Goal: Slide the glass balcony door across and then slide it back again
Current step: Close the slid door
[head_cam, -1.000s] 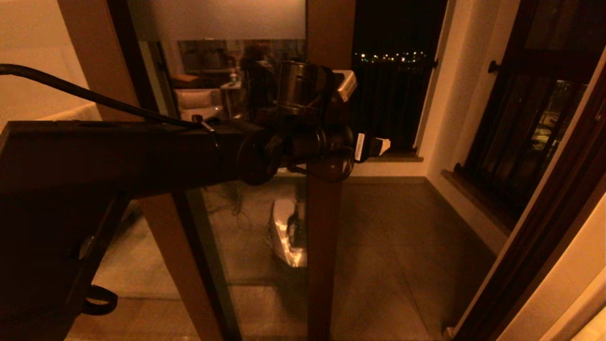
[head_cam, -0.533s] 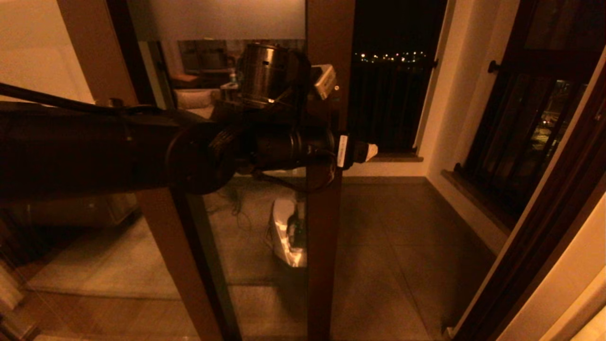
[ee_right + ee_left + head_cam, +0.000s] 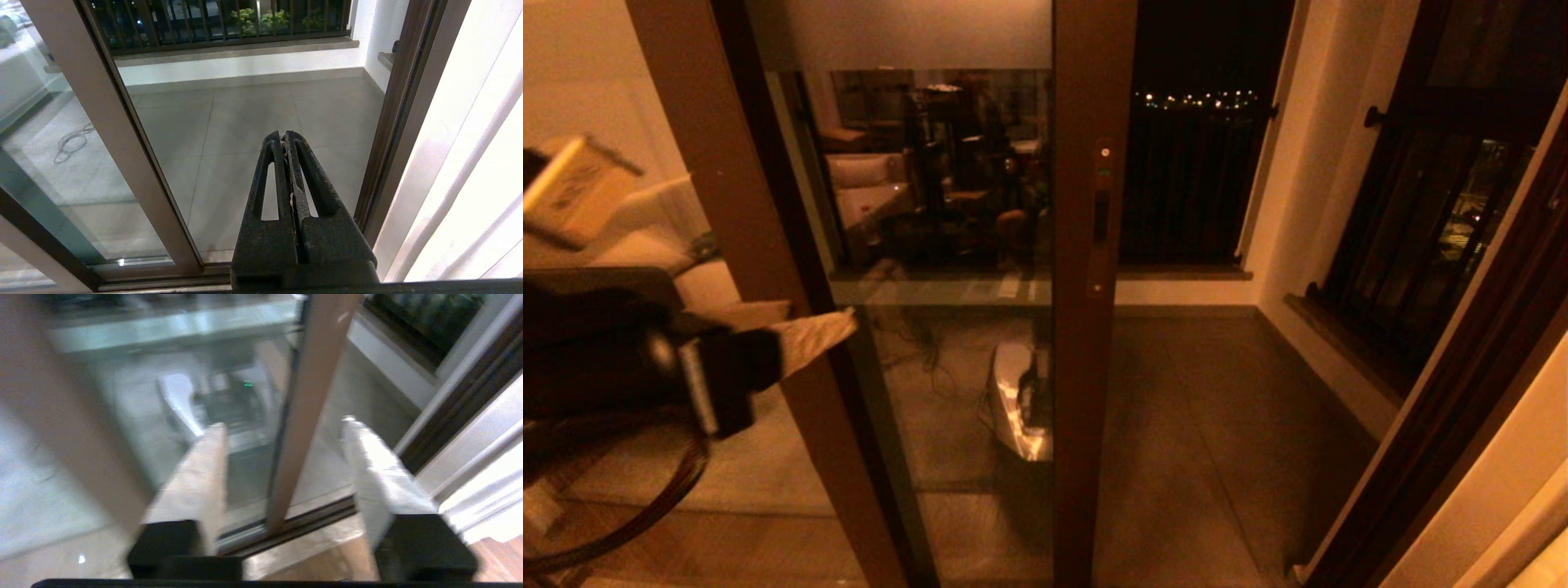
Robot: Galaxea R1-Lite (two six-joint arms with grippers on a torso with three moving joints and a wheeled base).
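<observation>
Glass balcony door (image 3: 1086, 327), brown-framed, upright in mid head view, its stile running top to bottom of the picture. Frosted band across the top of the pane, clear glass below, full of room reflections. Narrow recessed handle slot (image 3: 1100, 216) on the stile, small screws above and below it. Doorway to the right of the stile standing open onto the tiled balcony floor (image 3: 1201, 425), as far as the dark door jamb (image 3: 1445, 400) at the right edge. Beyond, a dark barred window (image 3: 1201, 180) with distant lights, and a second barred window (image 3: 1445, 220) on the right-hand wall.

Left gripper (image 3: 829, 327) low at the left edge of the head view, well apart from the handle slot, touching nothing, one pale fingertip pointing toward the fixed brown frame (image 3: 760, 269) left of the door. In the left wrist view, jaws wide apart, empty, with the two pale fingers (image 3: 196, 477) showing either side of the door stile farther off; picture smeared there.

Right gripper (image 3: 286, 139) seen only in its own wrist view, jaws pressed together on nothing, aimed at the open doorway and balcony tiles, parked between door stile and jamb.
</observation>
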